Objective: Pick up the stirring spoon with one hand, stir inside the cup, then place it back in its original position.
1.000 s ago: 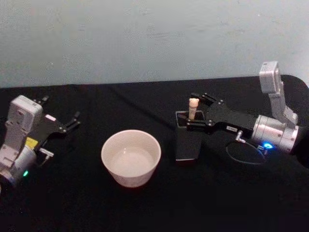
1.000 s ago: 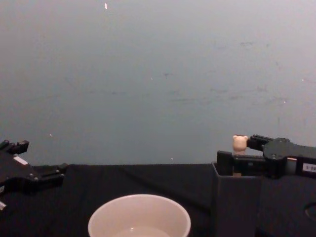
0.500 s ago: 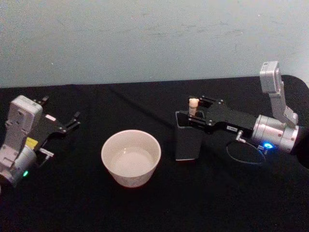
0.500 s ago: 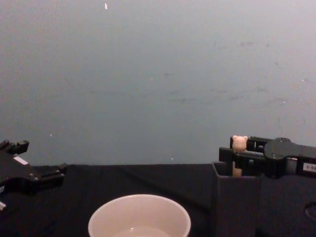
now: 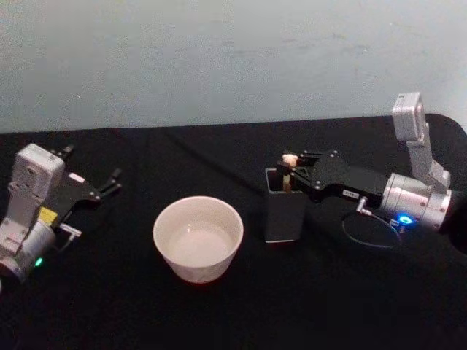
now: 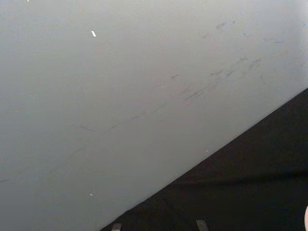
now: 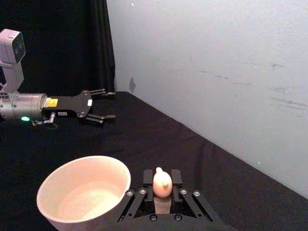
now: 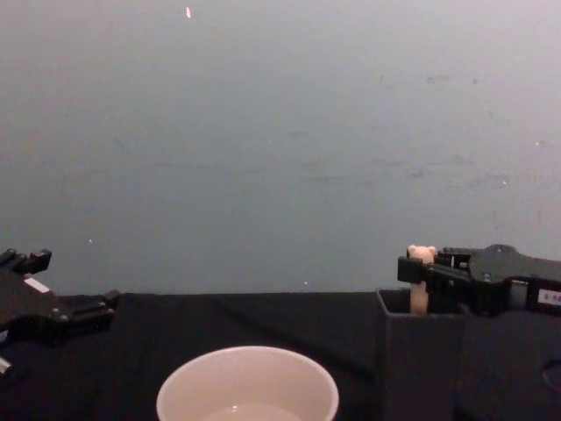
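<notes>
Risk: lift askew and your black right gripper (image 5: pixel 292 175), jaws clamped on the slim beige bear-knobbed spoon (image 5: pixel 290 160), tips the dark grey square holder (image 5: pixel 284 219); left gripper (image 5: pixel 113 181) idles open, far left.

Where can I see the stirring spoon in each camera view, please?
Head view: stirring spoon right of centre, tilted in the dark holder, held by the right pincer.
Chest view: lower right, rising from the holder.
Right wrist view: close up in that pincer, beside the cup.
Left wrist view: faces wall and black cloth; left pincer parked far left.
Shared landmark: the cup, on the spoon's left.
</notes>
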`<control>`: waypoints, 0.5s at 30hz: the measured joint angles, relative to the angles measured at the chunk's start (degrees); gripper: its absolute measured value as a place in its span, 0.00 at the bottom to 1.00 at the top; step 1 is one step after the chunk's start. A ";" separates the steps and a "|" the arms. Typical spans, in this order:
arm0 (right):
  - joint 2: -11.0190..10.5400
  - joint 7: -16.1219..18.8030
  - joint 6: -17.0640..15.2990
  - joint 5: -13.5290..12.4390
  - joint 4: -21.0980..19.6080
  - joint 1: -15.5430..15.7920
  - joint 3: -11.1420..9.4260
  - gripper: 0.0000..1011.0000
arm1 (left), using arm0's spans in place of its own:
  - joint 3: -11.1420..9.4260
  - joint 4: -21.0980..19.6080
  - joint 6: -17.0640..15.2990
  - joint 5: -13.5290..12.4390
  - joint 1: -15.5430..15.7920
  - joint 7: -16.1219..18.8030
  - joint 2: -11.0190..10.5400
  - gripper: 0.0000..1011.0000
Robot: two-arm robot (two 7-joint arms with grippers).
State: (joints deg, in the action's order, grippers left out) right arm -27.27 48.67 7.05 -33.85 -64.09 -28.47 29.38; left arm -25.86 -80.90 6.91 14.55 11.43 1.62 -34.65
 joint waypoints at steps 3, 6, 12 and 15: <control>0.00 0.00 0.00 0.00 0.00 0.00 0.00 0.21 | 0.00 0.00 0.00 0.00 0.00 0.00 0.00 0.99; 0.00 0.00 0.00 0.00 0.00 0.00 0.00 0.21 | 0.00 0.00 0.00 0.00 0.00 0.00 0.00 0.99; 0.00 -0.01 0.00 0.00 0.00 0.00 0.01 0.21 | 0.00 0.00 0.00 0.00 0.00 0.00 0.00 0.99; -0.40 -1.77 0.02 0.48 -1.75 0.84 -0.14 0.21 | 0.00 0.00 0.00 0.00 0.00 0.00 0.00 0.99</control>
State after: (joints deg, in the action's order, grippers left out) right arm -27.66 46.89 7.08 -33.37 -65.84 -27.63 29.24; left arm -25.86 -80.90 6.91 14.55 11.43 1.62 -34.64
